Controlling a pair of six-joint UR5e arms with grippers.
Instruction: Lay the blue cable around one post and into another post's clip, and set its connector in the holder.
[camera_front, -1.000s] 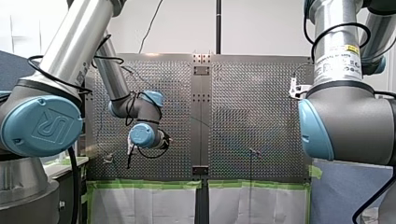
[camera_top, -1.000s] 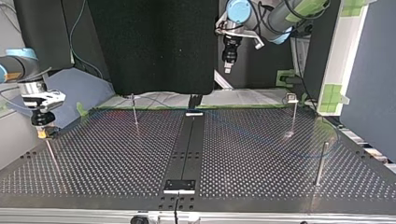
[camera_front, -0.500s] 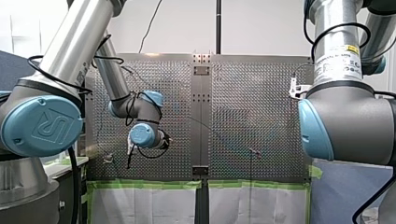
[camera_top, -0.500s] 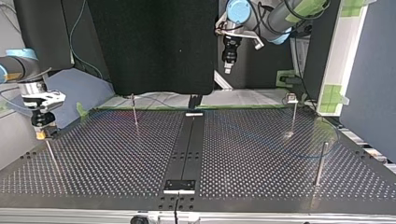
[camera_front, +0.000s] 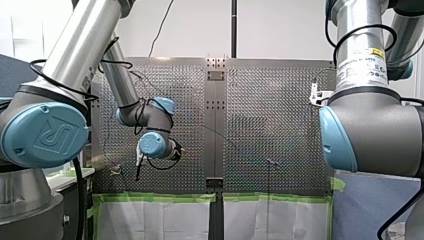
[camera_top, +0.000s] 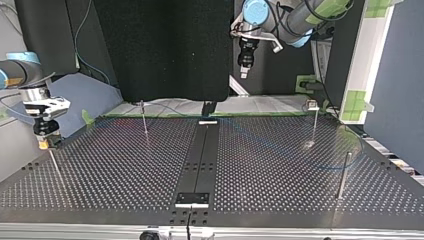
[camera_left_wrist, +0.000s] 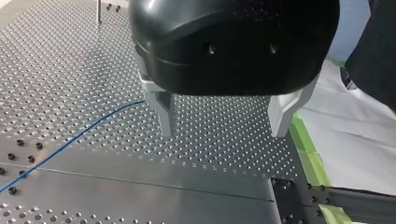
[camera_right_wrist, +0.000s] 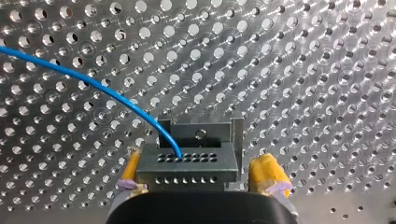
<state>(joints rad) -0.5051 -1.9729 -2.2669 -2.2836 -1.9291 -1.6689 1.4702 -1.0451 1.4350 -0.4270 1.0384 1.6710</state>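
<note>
Both released: left jaws metal; right jaws' yellow pads flank perforated grey connector, blue cable entering.

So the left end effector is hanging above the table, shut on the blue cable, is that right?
Not quite. The left end effector does hang above the table, but it is open and holds nothing. The blue cable lies on the perforated plate off to one side of its fingers. The left wrist view shows this.

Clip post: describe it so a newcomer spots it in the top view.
Find the perforated table and its far, green-taped edge. Near that edge's right end in the top view stands a thin post. It alone shows a pale clip on top.
</note>
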